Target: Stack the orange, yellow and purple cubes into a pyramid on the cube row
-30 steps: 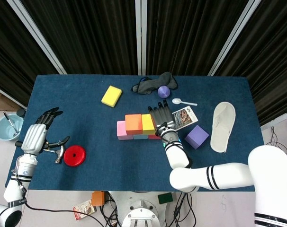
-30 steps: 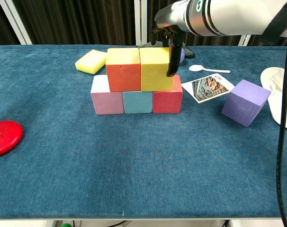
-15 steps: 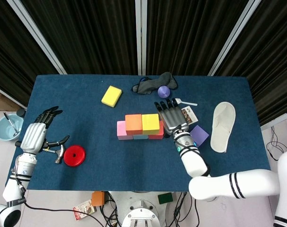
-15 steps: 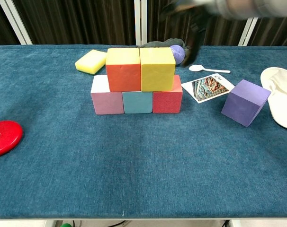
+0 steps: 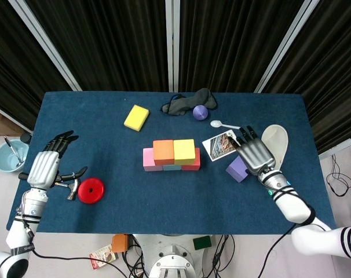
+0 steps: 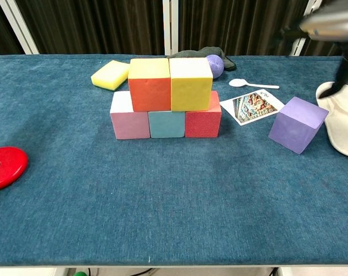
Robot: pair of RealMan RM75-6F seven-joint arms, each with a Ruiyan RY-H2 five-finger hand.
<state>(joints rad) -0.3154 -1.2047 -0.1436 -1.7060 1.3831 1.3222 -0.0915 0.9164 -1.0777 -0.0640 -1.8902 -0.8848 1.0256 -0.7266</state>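
Right hand (image 5: 255,154) has left the yellow cube (image 6: 190,83), now seated beside the orange cube (image 6: 150,84) on the cube row (image 6: 166,123), and hovers over the purple cube (image 6: 297,123), fingers apart, holding nothing. Capping remains.

Both the left hand (image 5: 45,168) and right hand (image 5: 255,152) hover, fingers spread.

Head view high above, looking steeply down on the whole blue table (image 5: 106,162), curtains behind, chest view closer, looking down at a slant from above the table, facing the block stack (image 6: 165,106), both sharing stack, purple cube (image 5: 238,168), picture card (image 6: 251,107)
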